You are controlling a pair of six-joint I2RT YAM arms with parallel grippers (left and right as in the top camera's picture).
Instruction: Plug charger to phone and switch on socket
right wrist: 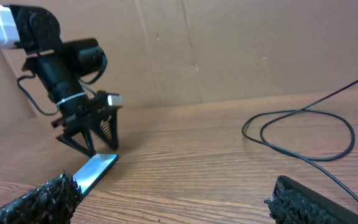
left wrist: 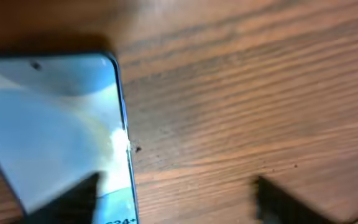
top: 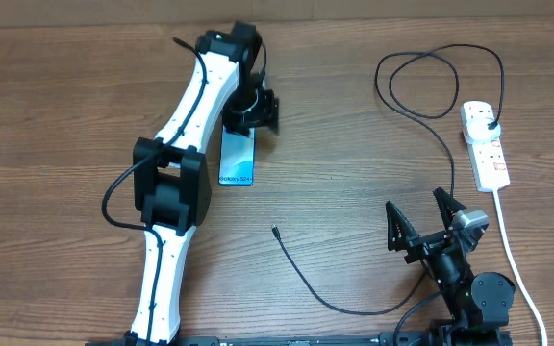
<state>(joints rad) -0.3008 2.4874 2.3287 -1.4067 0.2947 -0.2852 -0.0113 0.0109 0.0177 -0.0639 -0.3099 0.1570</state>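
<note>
Presently, left fingers (right wrist: 79, 142) apart over phone (top: 238, 161), right fingers (top: 396, 227) spread wide, charger (top: 306, 280) tip lying loose between

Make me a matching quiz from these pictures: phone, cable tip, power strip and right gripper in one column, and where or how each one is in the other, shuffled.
1 phone
2 cable tip
3 power strip
4 right gripper

A open, holding nothing
B white plug in it
C under the left gripper
D loose on the table

Pairs: 1-C, 2-D, 3-B, 4-A
</note>
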